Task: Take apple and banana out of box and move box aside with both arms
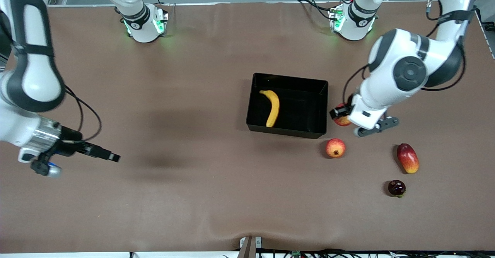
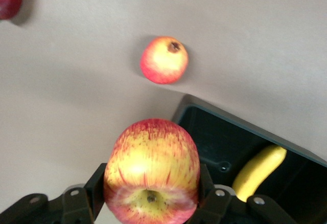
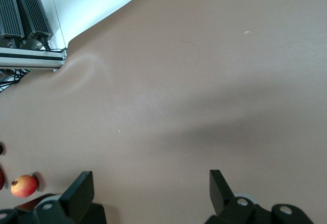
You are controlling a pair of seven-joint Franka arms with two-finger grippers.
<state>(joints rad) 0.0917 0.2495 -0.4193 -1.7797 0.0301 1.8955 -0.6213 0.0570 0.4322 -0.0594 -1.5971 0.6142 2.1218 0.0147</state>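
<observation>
Pinching the apple (image 2: 151, 169) in the left gripper (image 2: 151, 193), just outside the box (image 1: 324, 91) at the left arm's end. Moving with right gripper (image 3: 148, 193) spread, well apart from the box. Resting inside the box: banana (image 1: 272, 107), light, smooth, bruisable; probably best grasped mid-length, across the curve.

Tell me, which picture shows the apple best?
The left wrist view: the apple fills it, gripped between the left gripper's fingers. The front view shows only a red sliver beside the box. The right wrist view misses it.
</observation>
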